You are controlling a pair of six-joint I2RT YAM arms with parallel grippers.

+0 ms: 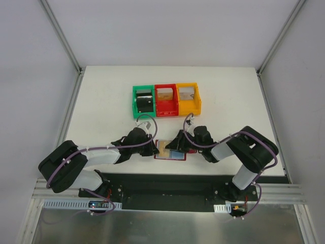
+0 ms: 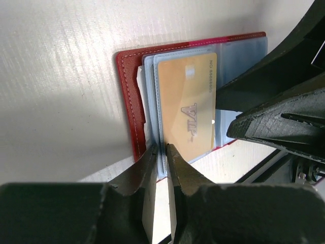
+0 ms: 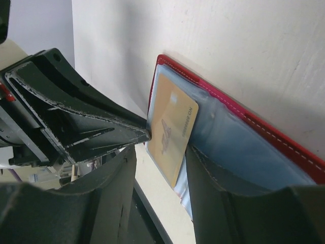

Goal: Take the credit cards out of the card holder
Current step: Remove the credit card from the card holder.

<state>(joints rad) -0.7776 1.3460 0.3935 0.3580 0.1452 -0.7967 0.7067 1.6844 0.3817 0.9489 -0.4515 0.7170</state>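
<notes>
Gold credit card [image 3: 170, 127], stiff and slick, is begging for an edge grip; right tool [image 3: 162, 152] is straddling it, unclosed, while left tool [image 2: 161, 150] is pinching the card holder [image 2: 128, 96] sleeve.

1. I see the card holder [image 1: 170, 152] lying opened flat on the table. Its dark-red cover has pale stitching along the border, and its grey-blue clear sleeves face up.
2. One gold credit card [image 2: 187, 104], printed "VIP" with a number along one long edge, lies face up on the sleeves of the holder's left half. It sits slightly askew, and I can't tell if a sleeve still holds it.
</notes>
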